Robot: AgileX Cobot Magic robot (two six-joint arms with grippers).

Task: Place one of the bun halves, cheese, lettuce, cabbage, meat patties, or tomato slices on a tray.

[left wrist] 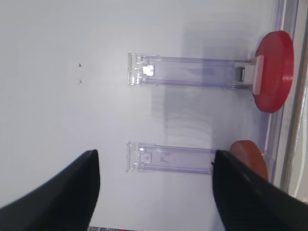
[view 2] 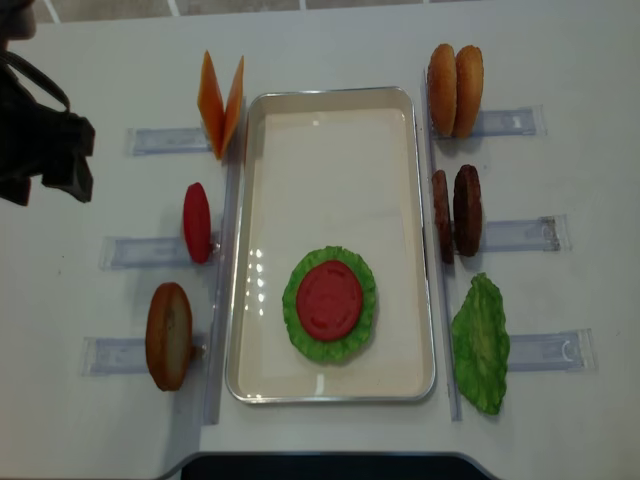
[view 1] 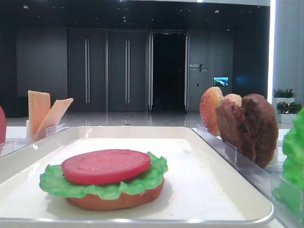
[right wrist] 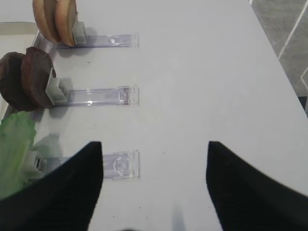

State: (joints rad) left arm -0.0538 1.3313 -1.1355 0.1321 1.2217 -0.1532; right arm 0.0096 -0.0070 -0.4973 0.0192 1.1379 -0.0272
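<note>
On the white tray [view 2: 330, 130] lies a stack: a bun half [view 1: 114, 200], ruffled lettuce [view 2: 330, 342] and a tomato slice [view 2: 328, 300] on top. Left of the tray stand cheese [view 2: 220, 100], one tomato slice [view 2: 197, 222] and a bun half [view 2: 168, 335] in holders. To its right stand two bun halves [view 2: 455, 90], two meat patties [view 2: 457, 212] and a lettuce leaf [view 2: 481, 342]. My left gripper [left wrist: 154, 153] is open and empty over the table, by the tomato slice [left wrist: 274, 72]. My right gripper [right wrist: 154, 144] is open and empty beside the lettuce [right wrist: 14, 149]. No cabbage is in view.
Clear acrylic holders [view 2: 515, 235] stick out from both long sides of the tray. My left arm [view 2: 40, 140] hangs over the far left of the table. The table's front edge [view 2: 320, 460] runs close below the tray.
</note>
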